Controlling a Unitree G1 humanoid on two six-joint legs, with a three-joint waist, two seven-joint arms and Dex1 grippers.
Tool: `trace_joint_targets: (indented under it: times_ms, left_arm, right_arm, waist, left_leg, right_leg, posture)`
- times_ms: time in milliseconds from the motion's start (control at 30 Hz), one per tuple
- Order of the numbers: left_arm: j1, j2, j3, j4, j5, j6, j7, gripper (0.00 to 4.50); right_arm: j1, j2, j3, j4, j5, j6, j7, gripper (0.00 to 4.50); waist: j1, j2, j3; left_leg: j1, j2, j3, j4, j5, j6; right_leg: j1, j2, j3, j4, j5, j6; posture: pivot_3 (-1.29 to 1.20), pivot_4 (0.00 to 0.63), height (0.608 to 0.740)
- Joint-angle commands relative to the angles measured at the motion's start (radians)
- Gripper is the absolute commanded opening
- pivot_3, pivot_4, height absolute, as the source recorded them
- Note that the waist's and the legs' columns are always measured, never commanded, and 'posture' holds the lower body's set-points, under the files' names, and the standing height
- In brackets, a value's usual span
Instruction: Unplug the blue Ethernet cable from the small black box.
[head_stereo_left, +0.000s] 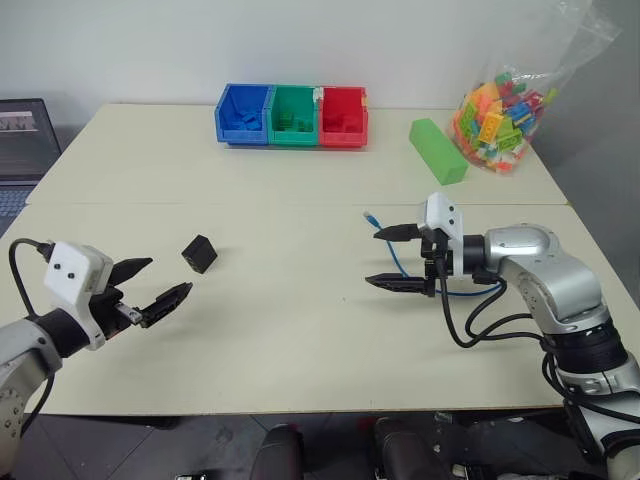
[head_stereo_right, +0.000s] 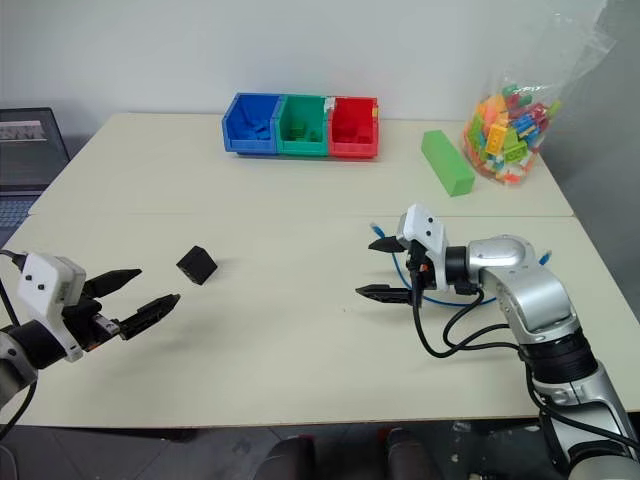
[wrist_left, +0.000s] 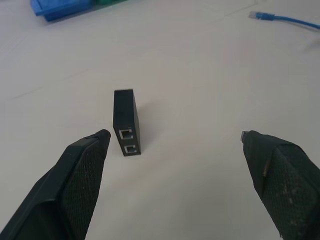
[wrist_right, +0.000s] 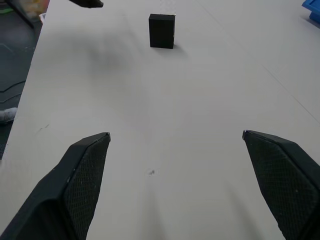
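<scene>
The right arm (head_stereo_left: 545, 270) is rounded, glossy silver segments over a ribbed black joint; looping black cables (head_stereo_left: 470, 320) trail behind its jaws; a white boxy wrist housing (head_stereo_left: 441, 215) sits just behind the black, textured, tapering fingers (wrist_right: 82, 182); the left wrist's white block (head_stereo_left: 78, 275) carries two small dark screws.

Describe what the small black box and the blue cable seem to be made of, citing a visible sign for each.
Small black box: probably matte moulded plastic, with flat dull faces, crisp edges and two pale-rimmed sockets.
Blue cable: likely a flexible plastic-sheathed cord, since it lies in loose curves on the table; its plug tip looks like plastic.
</scene>
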Motion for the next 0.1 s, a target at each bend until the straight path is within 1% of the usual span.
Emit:
trace_joint_targets:
  times_ms: [33,100]
  left_arm:
    - [-0.008,0.03,0.029,-0.023,-0.021,0.016,-0.035,4.46]
    - [-0.014,0.037,0.027,-0.013,-0.028,0.022,-0.06,4.46]
  right_arm:
    - [-0.024,-0.024,-0.044,-0.001,0.034,0.006,0.019,4.5]
    - [-0.024,-0.028,-0.046,0.0,0.035,0.006,0.021,4.5]
  waist:
    - [0.0,0.0,0.0]
    - [-0.001,0.0,0.0]
  left_leg:
    - [0.0,0.0,0.0,0.0,0.0,0.0]
    - [0.0,0.0,0.001,0.0,0.0,0.0]
  right_leg:
    - [0.0,0.0,0.0,0.0,0.0,0.0]
    - [-0.001,0.0,0.001,0.0,0.0,0.0]
  posture:
    - [0.0,0.15,0.74]
    - [0.0,0.15,0.74]
